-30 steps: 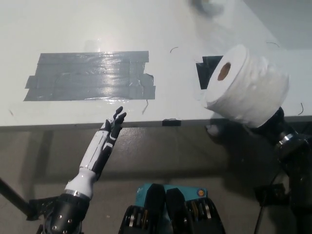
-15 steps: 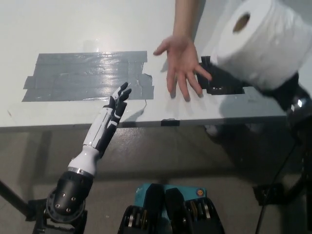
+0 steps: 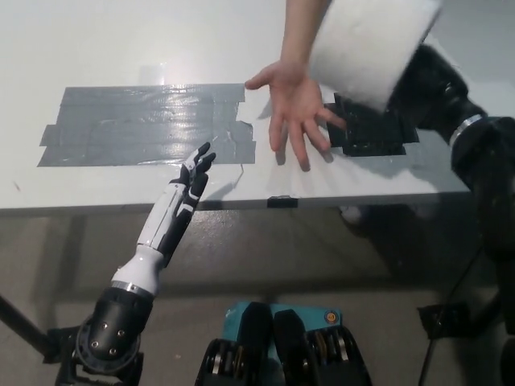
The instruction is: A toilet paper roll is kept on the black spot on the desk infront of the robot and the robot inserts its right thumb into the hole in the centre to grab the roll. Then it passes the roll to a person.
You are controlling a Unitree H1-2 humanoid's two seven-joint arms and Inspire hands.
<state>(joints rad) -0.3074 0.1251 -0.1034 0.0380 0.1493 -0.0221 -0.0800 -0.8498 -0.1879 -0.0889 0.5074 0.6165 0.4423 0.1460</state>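
2 hands of the robot show; the black right hand [image 3: 422,76] comes in from the right and carries the toilet paper roll [image 3: 372,44] raised at the far right, above the table [image 3: 121,48]; the roll hides the fingers, yet it sits fixed against the hand, so the hand grips it; the roll's hole cannot be seen from here. Just below and near the roll lies the black spot [image 3: 372,133] on the table, bare. Left of that spot a person's hand [image 3: 294,108] reaches in from the far edge, palm up and fingers spread, close beside the roll but not touching it. A broad patch of grey tape [image 3: 145,125] covers the left part of the table. The white left hand [image 3: 193,177] is held up above the near edge of the table, just left of the tape's near right corner, fingers apart and holding nothing.
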